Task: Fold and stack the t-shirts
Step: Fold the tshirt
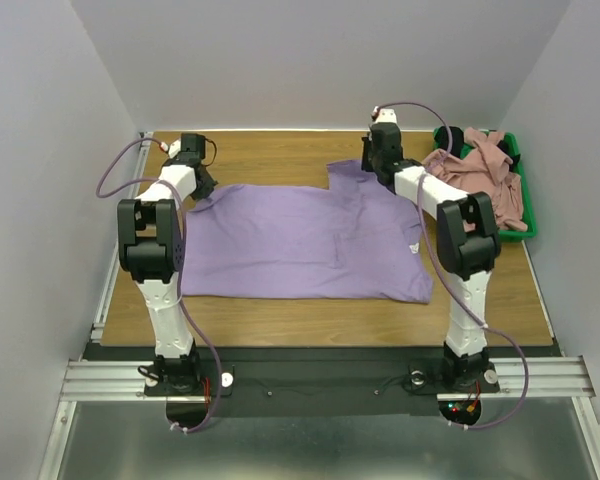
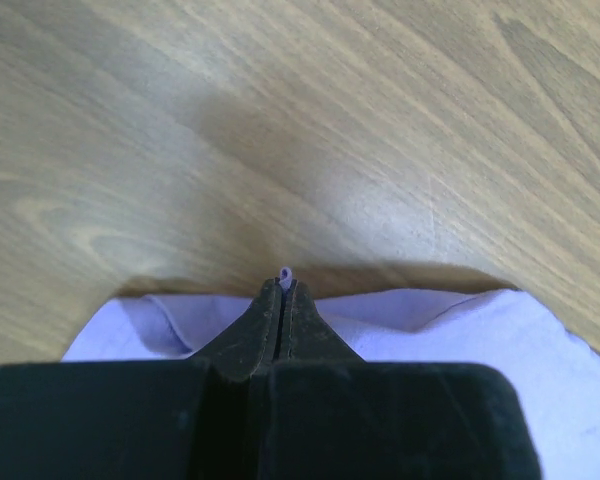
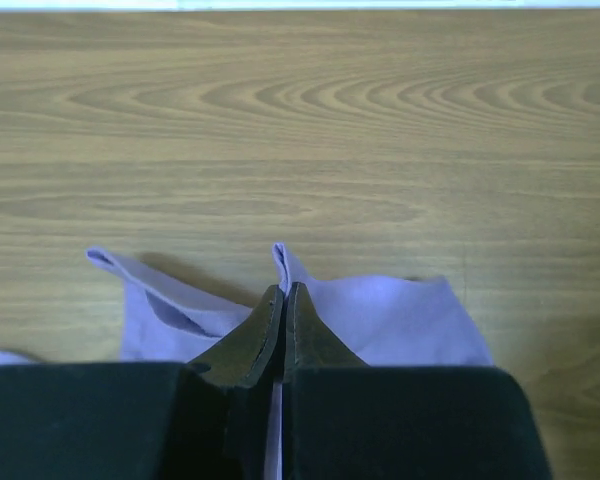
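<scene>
The lavender t-shirt [image 1: 300, 245] lies spread flat in the centre of the table [image 1: 280, 150]. The left fingers [image 2: 268, 322] clench its far edge at upper left and the right fingers [image 3: 305, 325] pinch it at upper right, probably to lift that edge evenly for a fold. The pink t-shirt [image 1: 480, 170] and black t-shirt [image 1: 450, 138] wait in the green bin [image 1: 525, 228], upper right.
</scene>
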Available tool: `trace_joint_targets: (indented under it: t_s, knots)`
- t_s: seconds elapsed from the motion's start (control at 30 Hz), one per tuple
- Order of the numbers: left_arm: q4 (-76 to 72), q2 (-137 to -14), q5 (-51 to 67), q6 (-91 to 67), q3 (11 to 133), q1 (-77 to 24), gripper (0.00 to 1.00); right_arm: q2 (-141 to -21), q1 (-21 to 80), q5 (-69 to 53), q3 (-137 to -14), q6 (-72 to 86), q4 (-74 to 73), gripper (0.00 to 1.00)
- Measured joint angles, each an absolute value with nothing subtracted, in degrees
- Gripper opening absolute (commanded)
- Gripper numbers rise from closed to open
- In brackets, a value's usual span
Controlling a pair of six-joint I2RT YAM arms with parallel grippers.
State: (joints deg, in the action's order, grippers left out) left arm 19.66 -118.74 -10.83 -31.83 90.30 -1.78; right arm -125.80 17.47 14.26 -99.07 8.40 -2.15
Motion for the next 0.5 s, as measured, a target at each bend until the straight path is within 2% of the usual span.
trace_joint_targets:
  t_s: [0.2, 0.5]
  knots:
    - [17.34, -114.67, -10.50, -31.53, 85.58, -1.76, 0.00, -111.09, 17.76, 12.45, -79.90, 9.80, 3.90, 0.00]
    - [15.88, -109.49, -11.88, -31.03, 79.46, -1.76, 0.00, -98.80, 18.22, 10.55, -63.37, 12.27, 7.40, 0.01]
